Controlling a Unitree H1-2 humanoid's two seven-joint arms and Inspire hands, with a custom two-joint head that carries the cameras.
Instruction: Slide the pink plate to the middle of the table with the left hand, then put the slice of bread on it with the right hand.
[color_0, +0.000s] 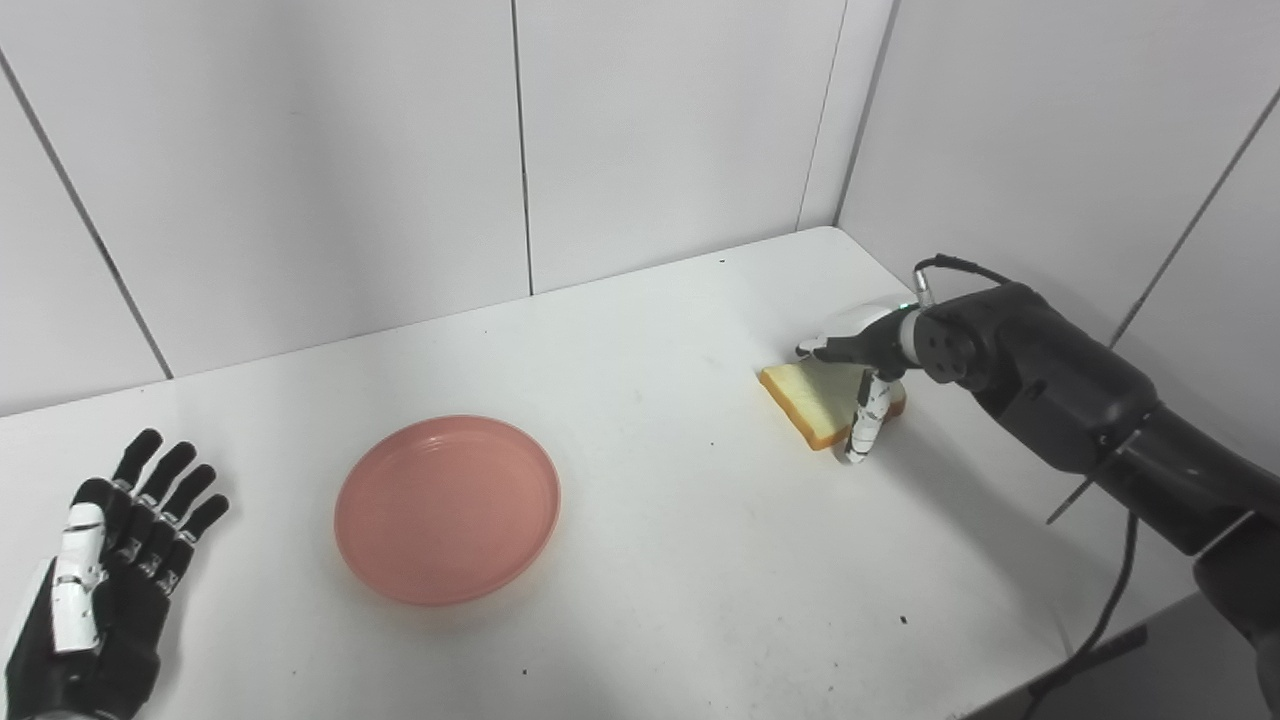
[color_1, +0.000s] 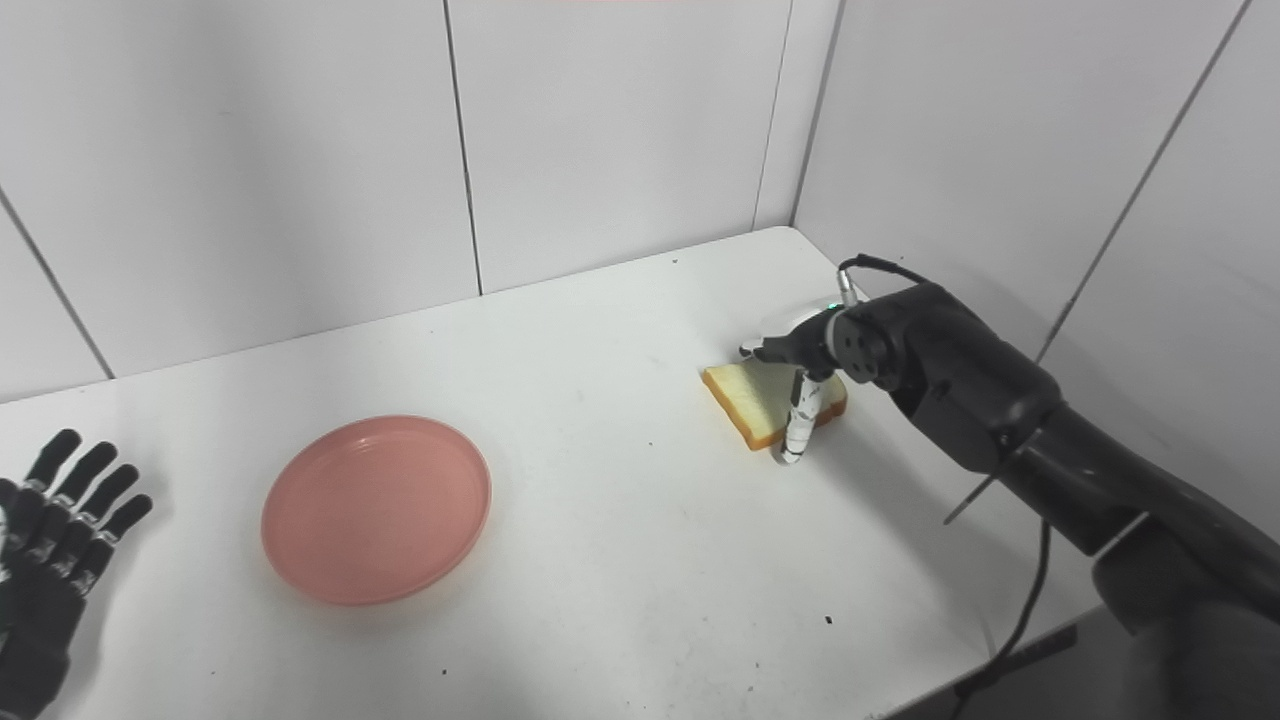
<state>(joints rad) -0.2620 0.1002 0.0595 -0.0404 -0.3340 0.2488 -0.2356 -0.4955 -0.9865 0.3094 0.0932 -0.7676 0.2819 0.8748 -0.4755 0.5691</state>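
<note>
The pink plate (color_0: 447, 508) lies flat on the white table (color_0: 650, 560), left of its middle. The slice of bread (color_0: 812, 398) lies on the table at the right, near the wall. My right hand (color_0: 858, 352) is directly over the bread. Its fingers reach out above the far edge and its thumb (color_0: 866, 418) points straight down in front of the near edge, touching the table. The bread still rests on the table. My left hand (color_0: 110, 560) lies at the table's front left corner, fingers spread and empty, well away from the plate.
White tiled walls (color_0: 650, 130) close off the back and right sides of the table. The bread sits close to the right wall. A black cable (color_0: 1110, 600) hangs from my right arm past the table's front right edge.
</note>
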